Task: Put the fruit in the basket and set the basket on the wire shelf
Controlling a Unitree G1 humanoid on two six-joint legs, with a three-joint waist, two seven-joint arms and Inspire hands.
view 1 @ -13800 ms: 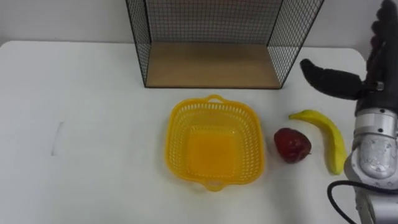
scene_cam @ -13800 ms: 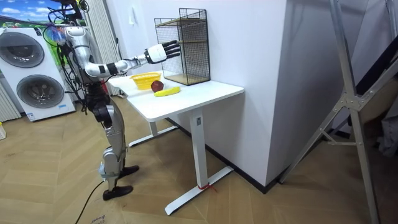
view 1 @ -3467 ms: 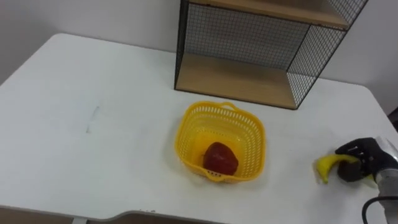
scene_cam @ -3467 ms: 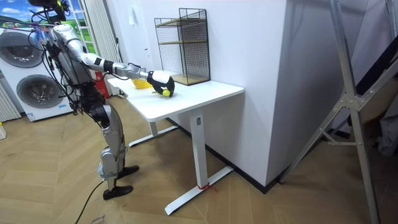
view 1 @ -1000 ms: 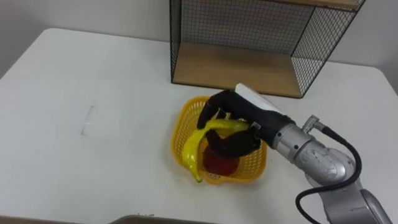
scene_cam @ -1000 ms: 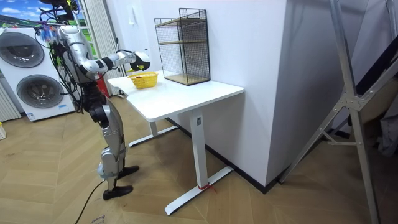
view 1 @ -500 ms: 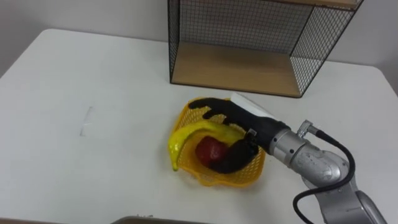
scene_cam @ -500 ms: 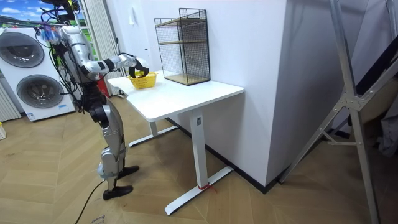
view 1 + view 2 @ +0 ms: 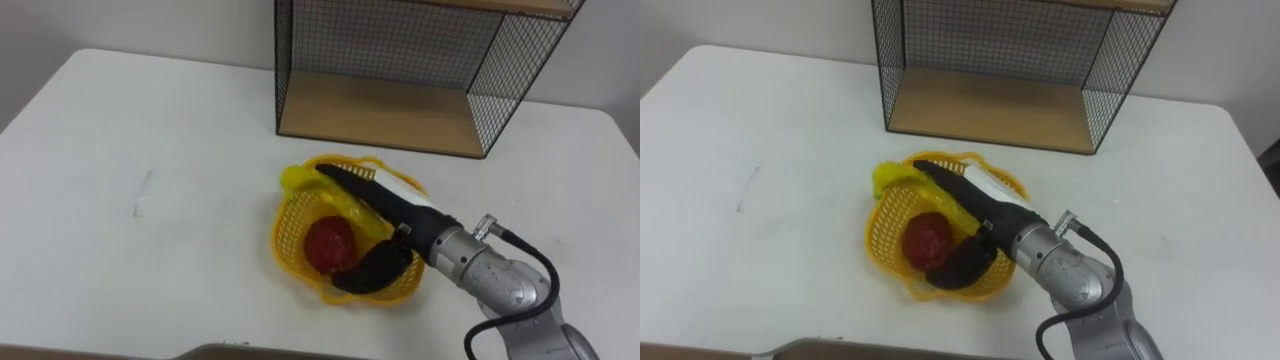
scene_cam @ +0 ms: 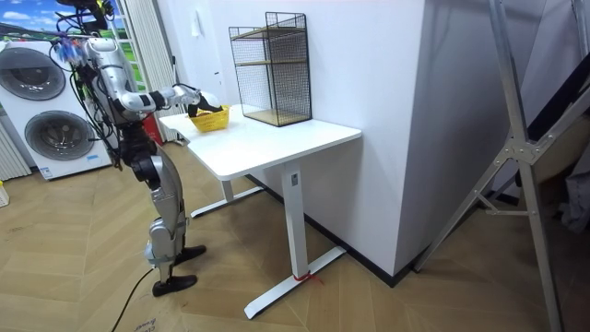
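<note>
Diagonally, banana (image 9: pixel 298 183) across basket (image 9: pixel 286 240), tip far-left, under right robot hand (image 9: pixel 396 214)

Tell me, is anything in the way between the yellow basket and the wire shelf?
Nothing visible is. Only white table lies between the basket and the wire shelf, whose front is open and whose wooden bottom board has nothing on it. The right hand lies open across the basket.

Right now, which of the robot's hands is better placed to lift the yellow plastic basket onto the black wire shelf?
Right. The right hand lies across the yellow plastic basket, fingers straight over the red fruit and yellow banana; the black wire shelf stands just behind.
</note>
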